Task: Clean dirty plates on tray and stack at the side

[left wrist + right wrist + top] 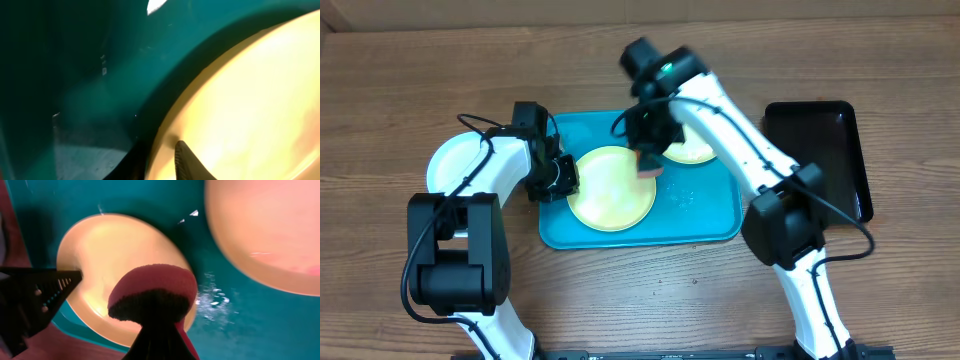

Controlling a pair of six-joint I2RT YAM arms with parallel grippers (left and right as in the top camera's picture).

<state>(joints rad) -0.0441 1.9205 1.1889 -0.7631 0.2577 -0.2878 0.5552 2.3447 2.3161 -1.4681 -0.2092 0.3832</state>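
Seen from overhead, a wide turquoise tray (pixel 705 218) sits in the middle of a brown wooden table (pixel 650 300). Two yellow-green plates lie in it. The near plate (pixel 610 190) is at the tray's left-centre. The far plate (pixel 695 152) is at the far right of the tray, partly hidden under my right arm, with faint reddish smears showing in the right wrist view. A third, pale blue plate (pixel 450 165) rests on the table just left of the tray, partly under my left arm.

My left gripper (pixel 563 178) reaches in from the left and is slightly open around the left rim of the near plate. One finger (pixel 187 162) lies on the plate's upper surface; the other is hidden beneath.

My right gripper (pixel 648 158) is clamped on a dark red sponge (pixel 152 292), which points down over the right part of the near plate. I cannot tell whether it touches. Small water droplets (pixel 215 297) glint on the tray floor between the two plates.

A smaller black tray (pixel 820 140) lies on the table to the right, apart from the turquoise one.
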